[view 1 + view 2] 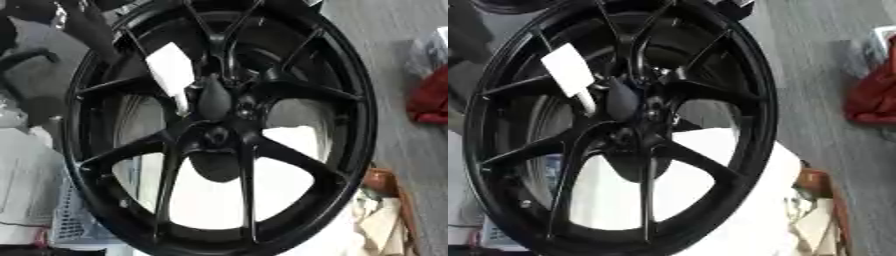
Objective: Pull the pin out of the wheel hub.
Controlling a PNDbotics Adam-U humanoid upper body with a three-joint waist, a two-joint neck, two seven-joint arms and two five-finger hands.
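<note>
A large black spoked wheel (346,100) stands upright and fills both views. Its hub (229,134) sits near the middle, where the spokes meet. A dark rounded lump (213,97) lies over the hub's upper part; I cannot tell what it is. A white pin's head sticks up among the spokes up and left of the hub, with a short white stub (585,102) below it. The pin stands out clearly against the black hub. I can make out one of my hands at the upper left of the left eye view.
A white surface (210,200) shows through the lower spokes. Red cloth (430,97) lies on the grey floor at the right. A brown box with pale scraps (385,200) sits at the lower right, and a pale mesh basket (74,227) at the lower left.
</note>
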